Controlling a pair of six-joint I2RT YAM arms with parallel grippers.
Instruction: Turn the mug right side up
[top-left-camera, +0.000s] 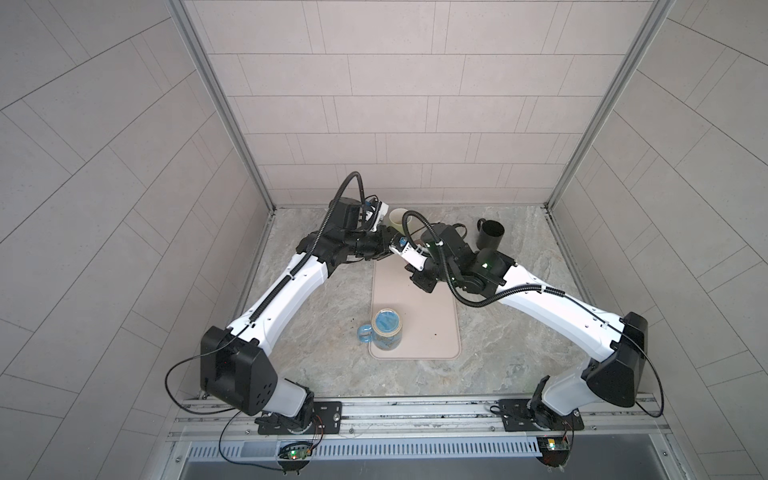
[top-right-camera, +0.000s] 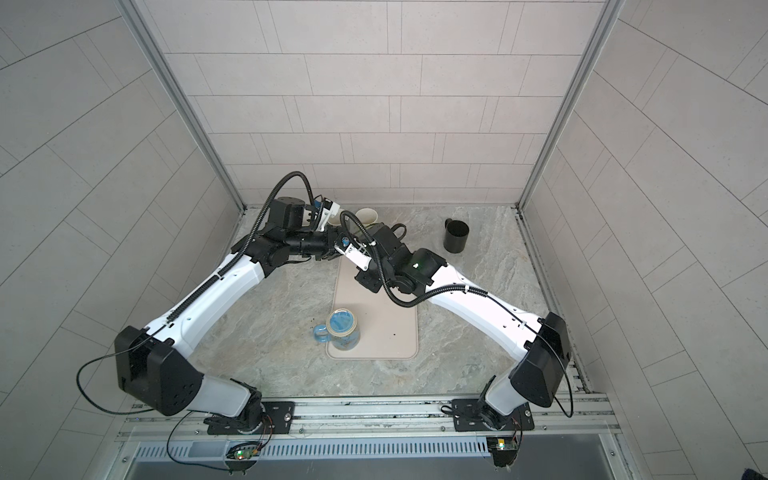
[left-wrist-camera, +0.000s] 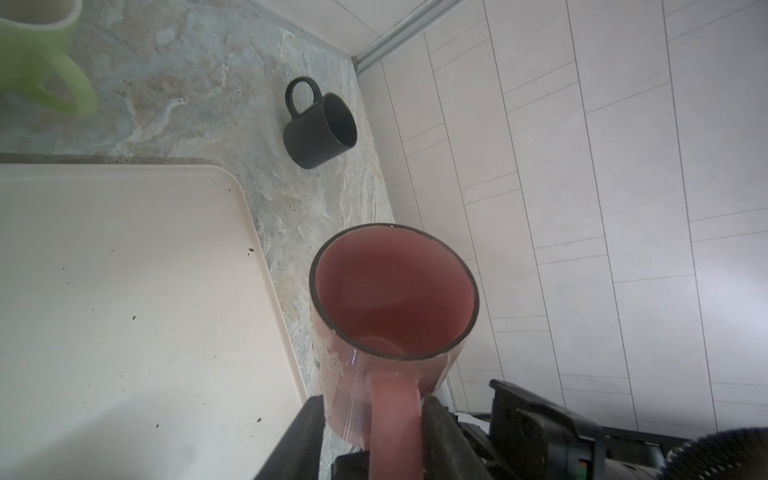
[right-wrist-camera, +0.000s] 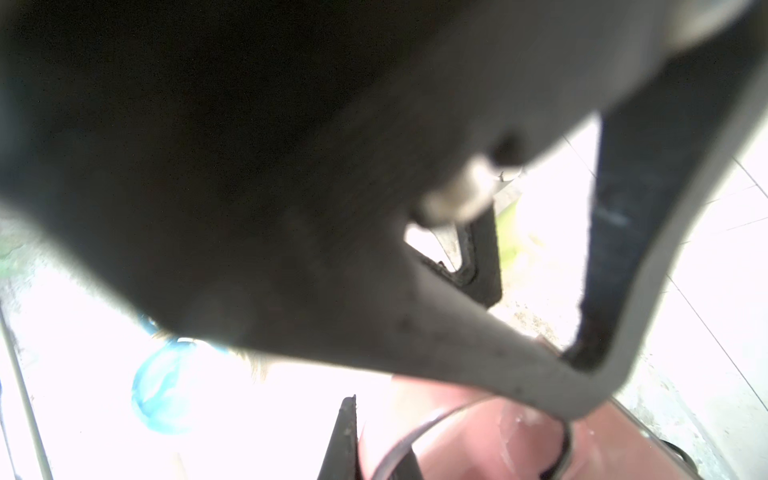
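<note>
Handle grip explains the pose: the left claw (left-wrist-camera: 372, 401), fingers partway apart, clamps the handle of the pink mug (left-wrist-camera: 395, 299), which hangs in the air near the far end of the beige mat (top-left-camera: 428, 328), clear of the table (top-left-camera: 324, 353) and hidden in both top views. Holding the handle lets a wrist roll swing the mouth, which faces sideways rather than up, so the turn looks about half done. The right claw (right-wrist-camera: 353, 432) is partway open with the mug's rim right against it, probably to steady the wall during the roll; whether it actually pinches that wall I cannot tell. Working close to the mat likely gives the mug a soft place to land upright.
</note>
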